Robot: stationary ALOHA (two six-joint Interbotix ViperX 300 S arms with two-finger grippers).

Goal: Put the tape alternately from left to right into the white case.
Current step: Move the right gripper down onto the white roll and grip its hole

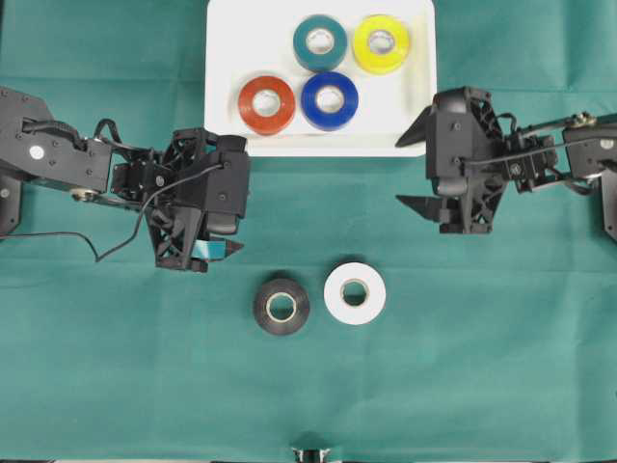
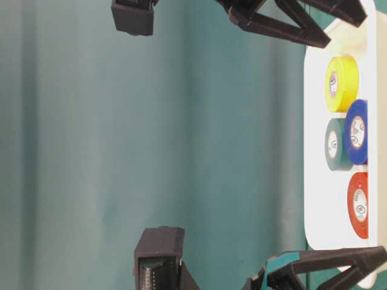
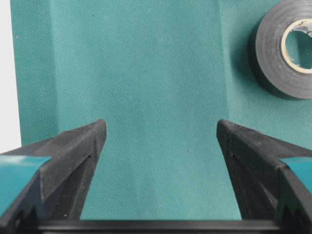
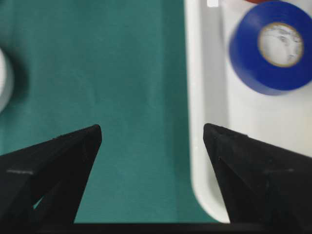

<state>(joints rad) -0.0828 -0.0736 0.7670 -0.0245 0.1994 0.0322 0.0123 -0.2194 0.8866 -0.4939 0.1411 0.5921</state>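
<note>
- Overhead view: the white case [image 1: 224, 116] lies at the far middle of the green-covered table [image 1: 482, 367], and four rolls of tape sit inside it
- Far row in the case: the teal roll [image 1: 320, 42] on the left, the yellow roll [image 1: 381, 43] just beside it on the right
- Near row in the case: the orange-red roll [image 1: 267, 103] on the left, the blue roll [image 1: 330, 100] touching or almost touching it on the right (the blue one also sits just under the teal one)
- Two rolls lie flat on the cloth outside the case, nearer the front edge: the black roll [image 1: 281, 306] on the left, the white roll [image 1: 355, 292] just beside it on the right
- Left hand [image 1: 229, 249] hangs over the cloth to the left of the black roll, its jaws spread wide with nothing between them; the left wrist view shows only bare cloth between the fingers, the black roll off to the far right
- Right hand [image 1: 416, 170] sits near the case's near right corner, jaws likewise wide apart and holding nothing; its wrist view shows the case rim and the blue roll beyond one finger
</note>
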